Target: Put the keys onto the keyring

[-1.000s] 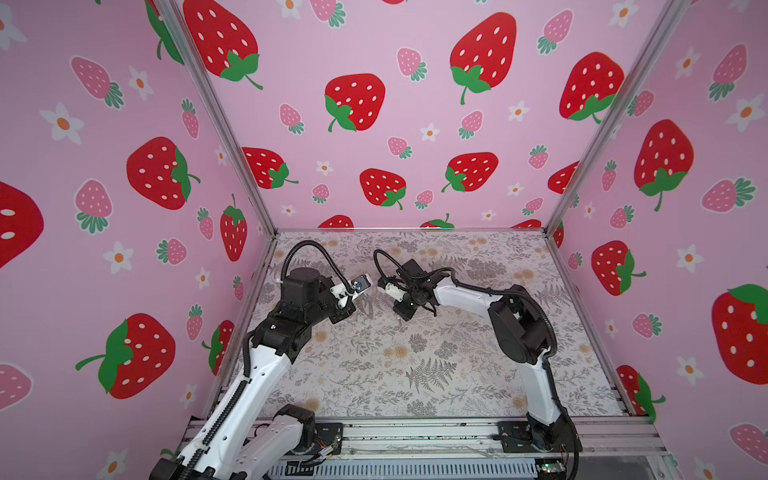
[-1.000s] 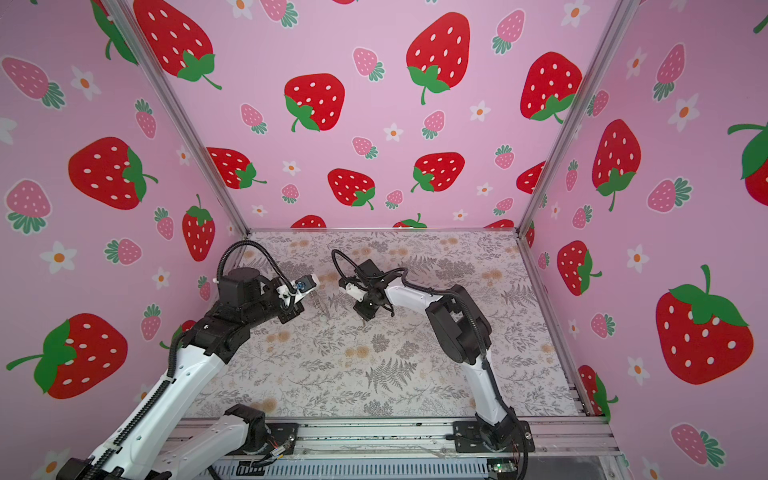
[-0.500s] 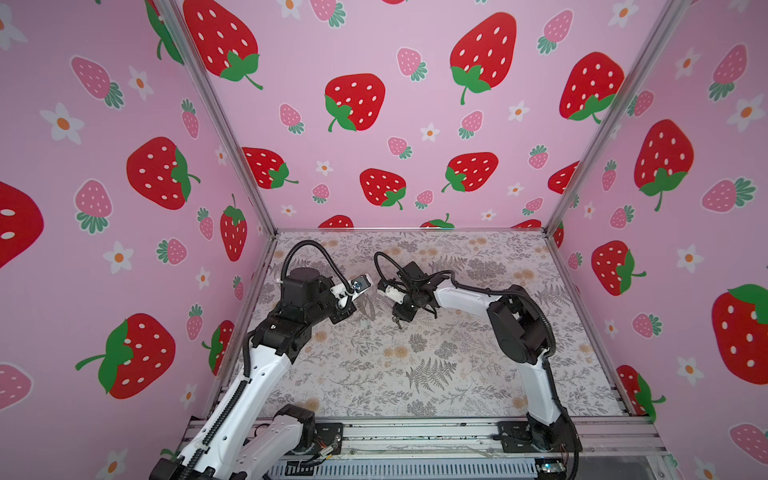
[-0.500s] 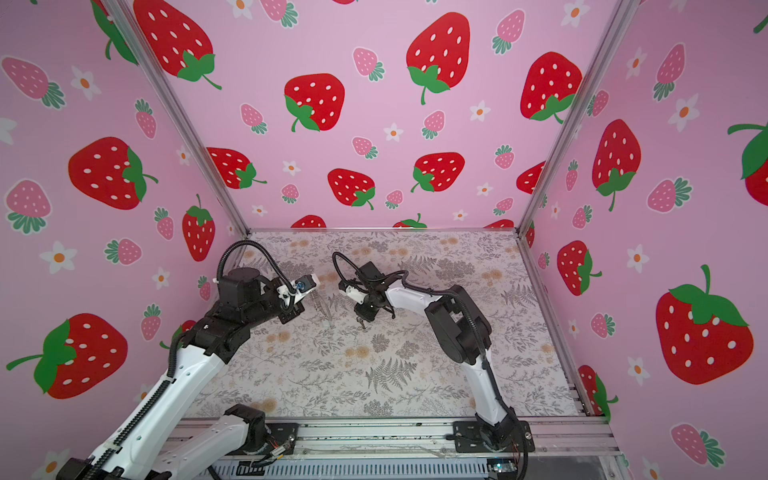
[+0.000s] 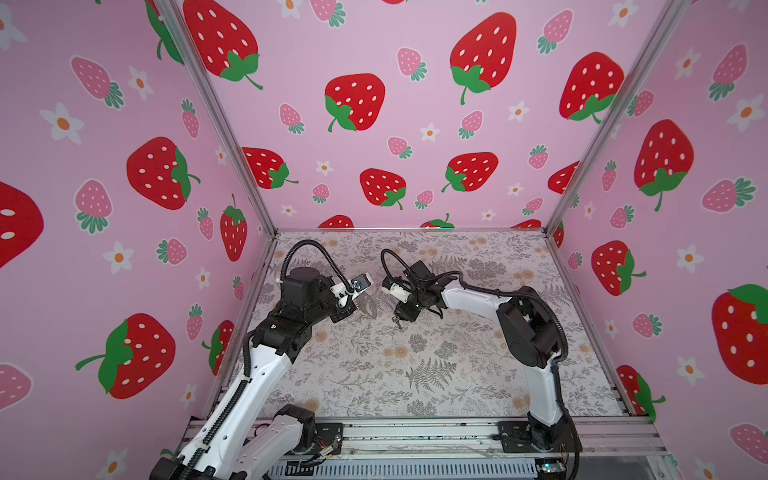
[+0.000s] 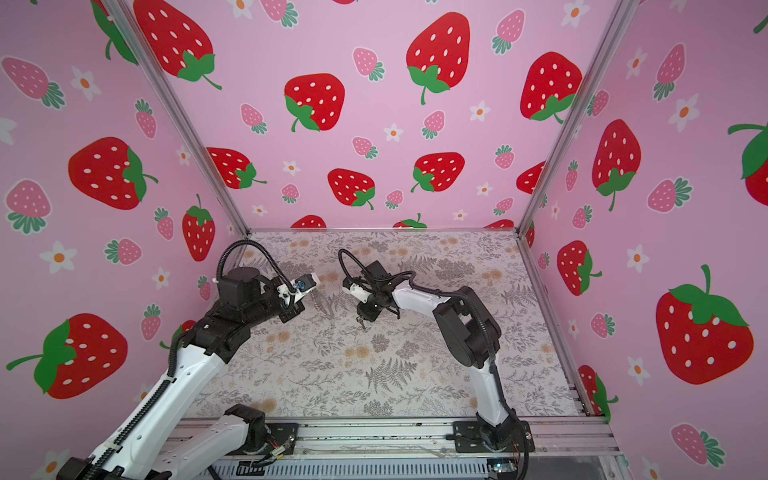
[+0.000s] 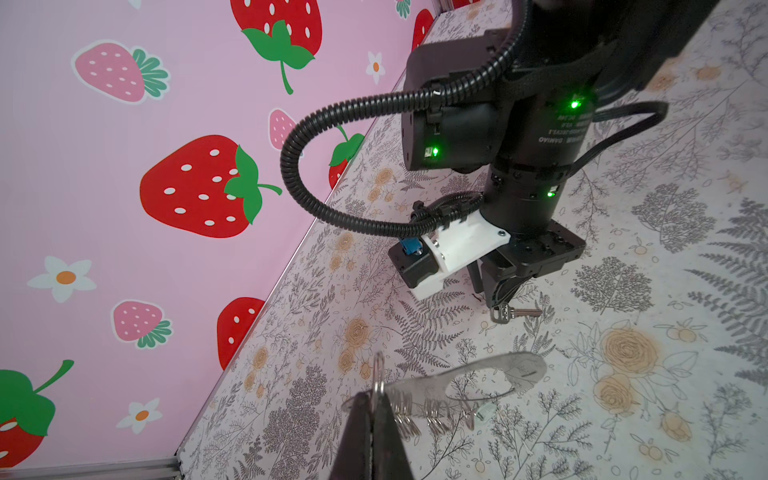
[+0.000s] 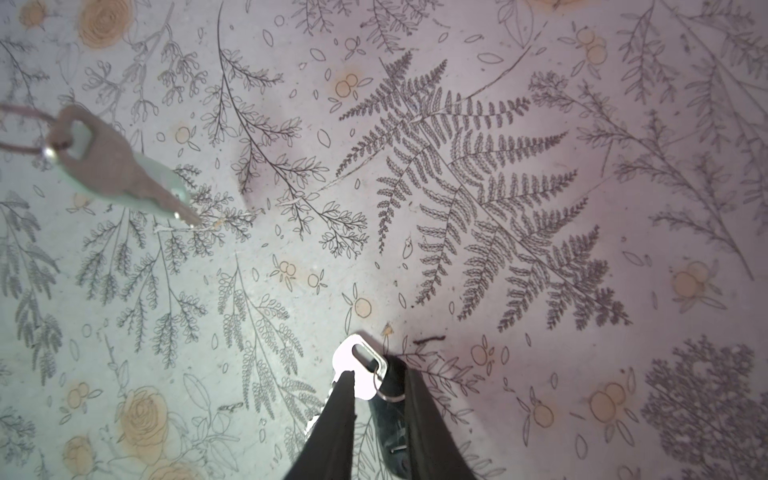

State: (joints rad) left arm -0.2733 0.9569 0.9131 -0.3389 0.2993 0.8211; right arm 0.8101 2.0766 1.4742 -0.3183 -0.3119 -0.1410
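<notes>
Keys sit in the gap of my right claw (image 8: pixel 376 374). A small silver metal key with a slotted head (image 8: pixel 357 362) pokes out past the fingertips, and a glossy black plastic tag (image 8: pixel 386 424) lies beside it. My two right fingers stand a little apart with both pieces between them. One finger overlaps the key's head and the tag lies against the other, but I cannot tell whether I am actually squeezing them. That claw points down at the grey floral-print tabletop (image 5: pixel 415 365), and the silver key is right at the surface beneath its tips.

My left claw (image 7: pixel 372 401) is pinched together on the keyring, a flat grey crescent-shaped plate with a large opening (image 7: pixel 521 370). I hold it by the end ring (image 7: pixel 378 376), which sticks up between my fingertips. More small silver rings (image 7: pixel 432 415) hang in a row along one edge of the plate. The plate reaches out from my left claw toward the right one, near it but apart; in both top views it lies between the two claws.

Off to one side in my right wrist view, a second grey metal key (image 8: pixel 112 164) is threaded on a wire ring (image 8: pixel 49 150) that runs out of frame. I cannot tell what carries that ring.
</notes>
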